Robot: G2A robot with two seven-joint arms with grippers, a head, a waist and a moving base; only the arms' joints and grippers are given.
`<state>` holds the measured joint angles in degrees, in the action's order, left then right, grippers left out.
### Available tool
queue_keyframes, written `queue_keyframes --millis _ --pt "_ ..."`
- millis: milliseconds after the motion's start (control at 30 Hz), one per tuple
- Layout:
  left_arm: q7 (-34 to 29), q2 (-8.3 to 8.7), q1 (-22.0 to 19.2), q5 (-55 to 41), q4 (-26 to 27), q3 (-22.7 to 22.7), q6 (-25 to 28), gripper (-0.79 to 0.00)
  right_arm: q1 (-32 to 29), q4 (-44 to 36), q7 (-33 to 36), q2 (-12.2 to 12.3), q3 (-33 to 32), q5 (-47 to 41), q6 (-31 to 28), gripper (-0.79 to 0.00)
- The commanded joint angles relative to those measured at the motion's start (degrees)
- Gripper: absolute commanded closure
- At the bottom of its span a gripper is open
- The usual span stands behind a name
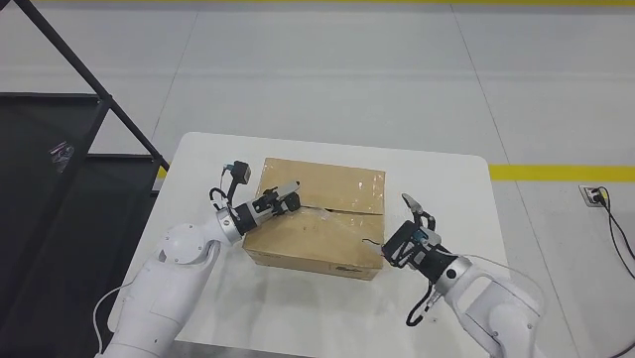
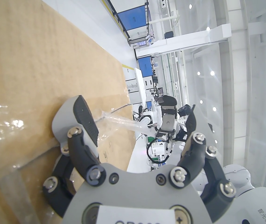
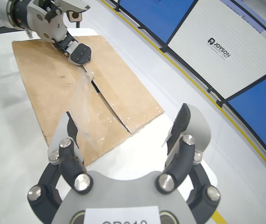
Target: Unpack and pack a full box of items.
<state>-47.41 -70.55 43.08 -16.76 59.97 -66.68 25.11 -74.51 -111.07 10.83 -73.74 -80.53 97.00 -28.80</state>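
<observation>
A brown cardboard box (image 1: 317, 229) lies on the white table (image 1: 437, 179), flaps folded shut along a middle seam. A clear tape strip (image 3: 81, 94) is partly peeled up from the seam. My left gripper (image 1: 285, 200) is open over the box's left part, one finger pad (image 3: 80, 55) lying flat on the top (image 2: 42, 59) beside the loose tape (image 2: 119, 122). My right gripper (image 1: 403, 225) hangs open just off the box's right end, nothing between its fingers (image 3: 182, 122). The left wrist view shows that same right gripper (image 2: 168, 120) farther off.
A black metal frame (image 1: 60, 160) stands off the table's left side. Blue and white partition panels (image 3: 193, 19) line the floor behind a yellow line (image 1: 556, 172). Bare table shows around the box, most of it on the right.
</observation>
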Motion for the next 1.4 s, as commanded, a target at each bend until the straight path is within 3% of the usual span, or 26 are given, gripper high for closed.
queue_keyframes --millis 0,133,267,433,733,900,1233,1267,1300,1367 --pt "0.0 0.00 0.0 0.0 0.0 0.0 0.0 -0.785 -0.7 -1.4 0.4 0.0 0.2 1.4 2.5 -0.785" --pt "-0.1 0.00 0.1 -0.1 0.1 0.0 -0.1 -0.785 -2.0 -2.9 0.4 0.1 0.1 4.0 6.8 -0.785" --pt "-0.2 0.00 0.0 -0.2 0.1 0.0 0.0 -0.785 -2.4 -3.8 -0.3 0.3 -0.6 5.2 7.2 -0.785" --pt "-0.3 -0.01 0.0 -0.3 0.0 0.0 -0.1 -0.785 -3.0 -8.2 -8.9 1.8 -0.1 19.1 -2.2 -0.785" --pt "-0.3 -0.02 -0.2 -0.4 -0.4 -0.1 -0.1 -0.785 -3.1 -8.3 -9.1 1.8 0.2 19.4 -2.3 -0.785" --pt "-0.2 -0.06 -0.4 -0.5 -0.6 -0.1 0.1 -0.785 -3.8 -8.4 -13.8 2.4 4.2 25.5 -4.4 -0.785" --pt "-0.3 -0.25 -1.0 -0.9 -1.4 0.3 0.3 -0.785 -0.3 -5.2 0.0 1.3 14.9 36.5 0.6 -0.785" --pt "-0.3 -0.25 -1.1 -0.8 -1.5 0.3 0.3 -0.785 0.2 -4.9 1.4 1.1 15.4 36.0 0.9 -0.443" --pt "-0.3 -0.25 -1.1 -0.8 -1.6 0.3 0.4 -0.785 0.7 -4.6 1.9 1.0 16.0 35.1 0.5 -0.268" --pt "-0.3 -0.24 -1.2 -0.9 -1.7 0.2 0.5 -0.785 1.5 -3.5 3.8 0.8 15.8 32.3 -1.2 0.000"
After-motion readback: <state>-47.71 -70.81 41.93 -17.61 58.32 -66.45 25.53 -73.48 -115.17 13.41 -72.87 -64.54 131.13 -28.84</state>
